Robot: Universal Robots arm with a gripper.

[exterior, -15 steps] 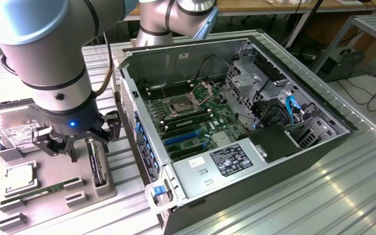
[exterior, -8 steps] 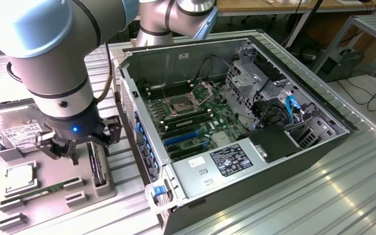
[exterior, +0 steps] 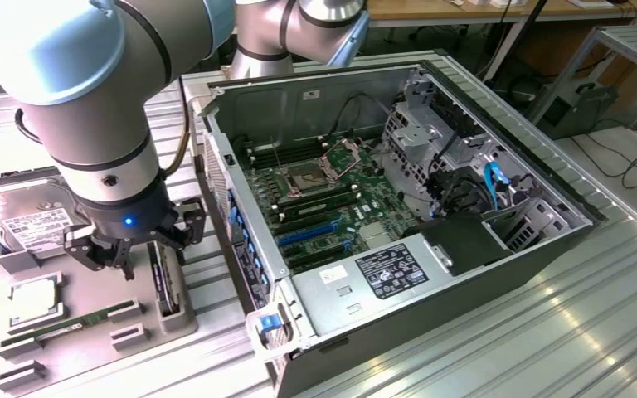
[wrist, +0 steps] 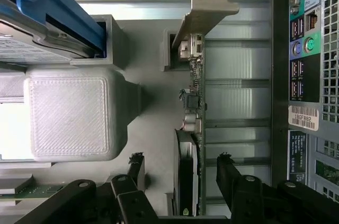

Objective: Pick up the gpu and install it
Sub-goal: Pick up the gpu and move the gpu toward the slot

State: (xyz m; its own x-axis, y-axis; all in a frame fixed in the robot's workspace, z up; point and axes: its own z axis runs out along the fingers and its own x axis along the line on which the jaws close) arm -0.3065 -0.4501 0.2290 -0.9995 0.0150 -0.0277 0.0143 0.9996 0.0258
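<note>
In the exterior view, at the lower left of the frame, we saw the gripper (exterior: 136, 249) low over the grey holder (exterior: 169, 325). There the gpu (exterior: 163, 286) stood on edge, beside the open computer case (exterior: 407, 207). We judged that a good grasp needed the card centred and pinched squarely. In the wrist view the jaws stood apart, straddling the gpu (wrist: 195, 97) with a gap on each side and holding nothing.

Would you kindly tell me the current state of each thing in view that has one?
end effector: open, one finger on each side of the gpu, not touching it.
gpu: standing on edge in the grey holder, not lifted.
computer case: side open, motherboard exposed, blue slots empty.
hard drive: resting in its holder.
</note>
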